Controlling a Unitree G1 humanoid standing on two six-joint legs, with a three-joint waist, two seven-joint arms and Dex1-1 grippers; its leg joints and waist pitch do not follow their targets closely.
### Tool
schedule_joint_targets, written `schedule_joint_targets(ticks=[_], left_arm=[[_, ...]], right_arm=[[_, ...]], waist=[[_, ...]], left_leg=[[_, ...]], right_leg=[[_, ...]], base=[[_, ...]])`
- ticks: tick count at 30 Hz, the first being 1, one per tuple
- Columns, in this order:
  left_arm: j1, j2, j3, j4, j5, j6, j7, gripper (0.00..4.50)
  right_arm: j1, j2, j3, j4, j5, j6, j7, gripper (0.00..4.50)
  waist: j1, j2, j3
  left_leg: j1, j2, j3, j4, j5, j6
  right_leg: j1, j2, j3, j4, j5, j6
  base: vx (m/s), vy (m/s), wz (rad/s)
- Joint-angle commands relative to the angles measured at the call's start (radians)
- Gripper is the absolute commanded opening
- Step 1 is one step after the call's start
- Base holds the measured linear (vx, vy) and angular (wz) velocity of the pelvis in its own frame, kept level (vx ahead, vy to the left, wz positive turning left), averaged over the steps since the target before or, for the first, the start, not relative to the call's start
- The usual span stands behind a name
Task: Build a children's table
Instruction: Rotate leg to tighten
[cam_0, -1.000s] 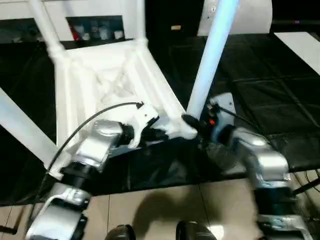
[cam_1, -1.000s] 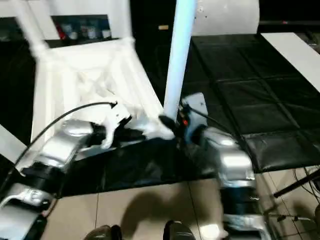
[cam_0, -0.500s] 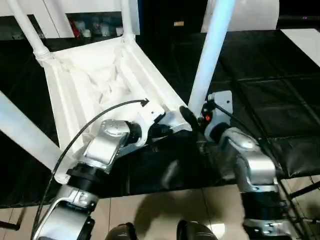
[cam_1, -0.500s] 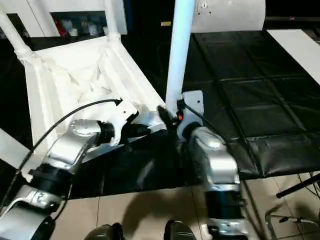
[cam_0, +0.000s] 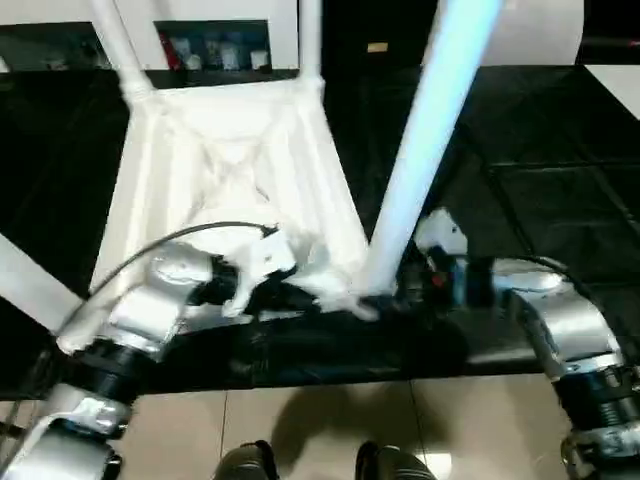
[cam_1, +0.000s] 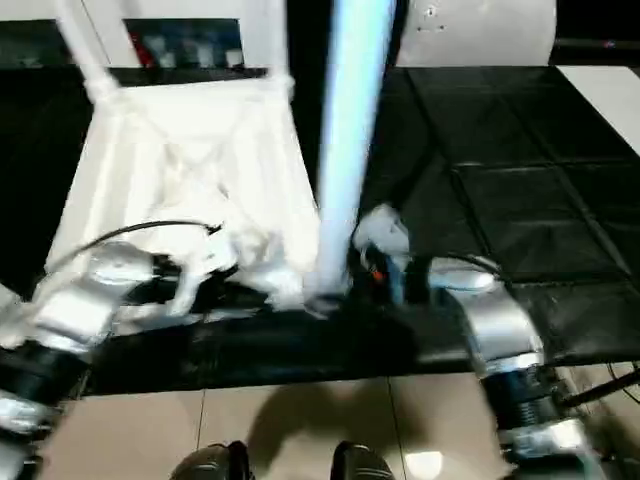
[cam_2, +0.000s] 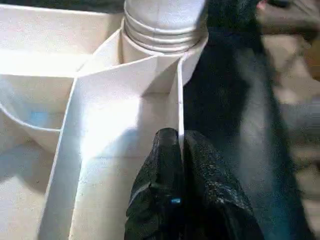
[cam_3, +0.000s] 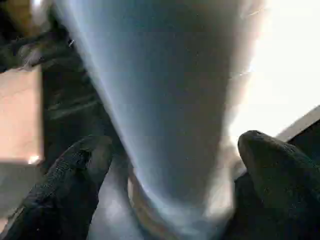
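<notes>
White plastic, smooth and slightly glossy, makes up the children's table, which lies upside down in the middle of the head views on a worktable covered in black padded sheeting, its ribbed underside facing up. The top is rectangular, with thin upright ribs crossing diagonally and round sockets at the corners.

Two legs stand in the far corner sockets at the upper left of the frame and upper centre, and another leg crosses the left edge. The fourth leg, long, round and tapered, rises from the near right corner socket; in the left wrist view its threaded collar sits in the socket with grooves showing, so it looks not fully screwed home. By this reading the build is close to its end: tightening this last leg and turning the table upright remain.

The left pincer is pinched shut on a thin rib of the table just beside that socket, steadying it. The right pincer has its textured black fingers spread on either side of the leg's base, with gaps visible, not clamping it.
</notes>
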Motion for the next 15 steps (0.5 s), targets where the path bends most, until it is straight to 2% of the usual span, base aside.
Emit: schedule_joint_targets(ticks=[1,2,3,4,7,9,12,15], left_arm=[[0.008,-0.002,-0.047,0.0,-0.008,-0.022,-0.068,0.0],[0.008,-0.002,-0.047,0.0,-0.008,-0.022,-0.068,0.0],[0.006,0.009,-0.055,0.007,-0.006,-0.04,-0.087,0.0],[0.003,0.016,-0.062,0.014,-0.005,-0.054,-0.102,0.0],[0.001,0.022,-0.067,0.02,-0.003,-0.065,-0.112,0.0],[-0.013,0.027,-0.072,0.043,0.005,-0.091,-0.118,0.0],[-0.032,0.025,-0.075,0.078,0.014,-0.119,-0.116,0.0],[-0.036,0.025,-0.075,0.088,0.013,-0.128,-0.119,0.0]], right_arm=[[-0.02,-0.003,0.01,0.018,0.027,-0.027,0.063,4.3],[-0.02,-0.003,0.01,0.018,0.027,-0.027,0.063,4.19],[-0.034,-0.009,0.014,0.039,0.042,-0.037,0.098,4.19],[-0.047,-0.014,0.018,0.061,0.053,-0.049,0.13,4.12],[-0.059,-0.017,0.022,0.077,0.06,-0.057,0.155,3.74],[-0.078,-0.021,0.03,0.109,0.068,-0.076,0.202,3.63],[-0.098,-0.027,0.045,0.143,0.084,-0.085,0.273,3.3],[-0.106,-0.029,0.053,0.161,0.091,-0.092,0.293,3.11]], waist=[[-0.002,-0.015,-0.065],[0.002,-0.01,-0.065],[0.003,-0.01,-0.065],[0.004,-0.013,-0.067],[0.008,-0.012,-0.067],[0.009,-0.016,-0.068],[0.009,-0.019,-0.065],[0.01,-0.019,-0.063]], left_leg=[[0.02,0.071,-0.013,-0.054,-0.141,0.112],[0.021,0.072,-0.015,-0.054,-0.14,0.113],[0.021,0.072,-0.015,-0.054,-0.137,0.112],[0.02,0.07,-0.015,-0.053,-0.136,0.115],[0.022,0.072,-0.014,-0.052,-0.116,0.12],[0.02,0.071,-0.013,-0.051,-0.109,0.126],[0.018,0.069,-0.013,-0.051,-0.131,0.124],[0.021,0.071,-0.014,-0.053,-0.154,0.109]], right_leg=[[0.058,-0.088,0.052,-0.056,-0.153,-0.265],[0.057,-0.09,0.051,-0.055,-0.165,-0.266],[0.057,-0.089,0.051,-0.055,-0.167,-0.264],[0.058,-0.089,0.05,-0.054,-0.171,-0.266],[0.055,-0.087,0.051,-0.051,-0.145,-0.267],[0.056,-0.087,0.05,-0.05,-0.133,-0.271],[0.057,-0.089,0.048,-0.054,-0.18,-0.263],[0.054,-0.091,0.05,-0.06,-0.236,-0.249]], base=[[0.0,0.0,0.0],[0.0,0.0,0.0],[0.0,0.0,0.0],[0.0,0.0,0.0],[0.0,0.0,0.0],[0.0,0.0,0.0],[0.0,0.0,0.0],[0.0,0.0,0.0]])
